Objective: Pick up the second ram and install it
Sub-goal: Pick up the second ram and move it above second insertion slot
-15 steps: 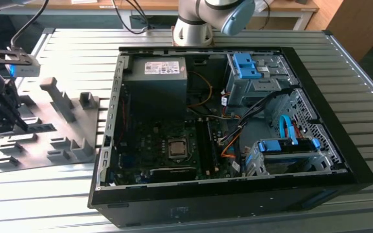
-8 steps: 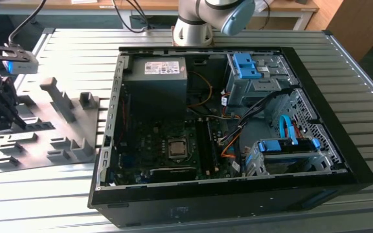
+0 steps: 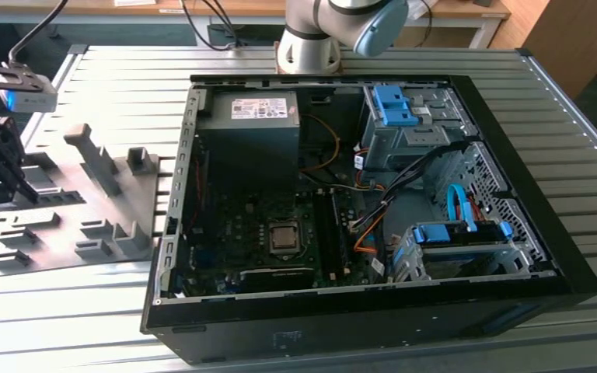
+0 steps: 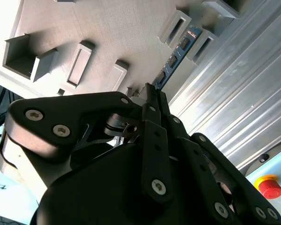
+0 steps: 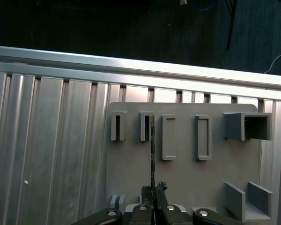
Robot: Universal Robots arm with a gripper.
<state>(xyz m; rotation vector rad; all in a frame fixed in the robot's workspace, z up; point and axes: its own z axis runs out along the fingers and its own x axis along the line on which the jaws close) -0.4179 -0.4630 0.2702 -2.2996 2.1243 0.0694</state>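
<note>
Second wrist view: the gripper (image 4: 151, 93) is clenched on the near end of the ram (image 4: 175, 58). The ram's far end lies between two holder blocks (image 4: 174, 26) on the grey tray (image 4: 107, 33), well apart from the PC case (image 3: 277, 334). I judge the pick-up step is in hand; whether the ram sits seated or hangs free I cannot tell. Lifting calls for a straight pull, clear of the blocks.

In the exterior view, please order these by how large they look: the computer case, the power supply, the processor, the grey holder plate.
1. computer case
2. grey holder plate, although the picture's edge cuts it off
3. power supply
4. processor
</note>
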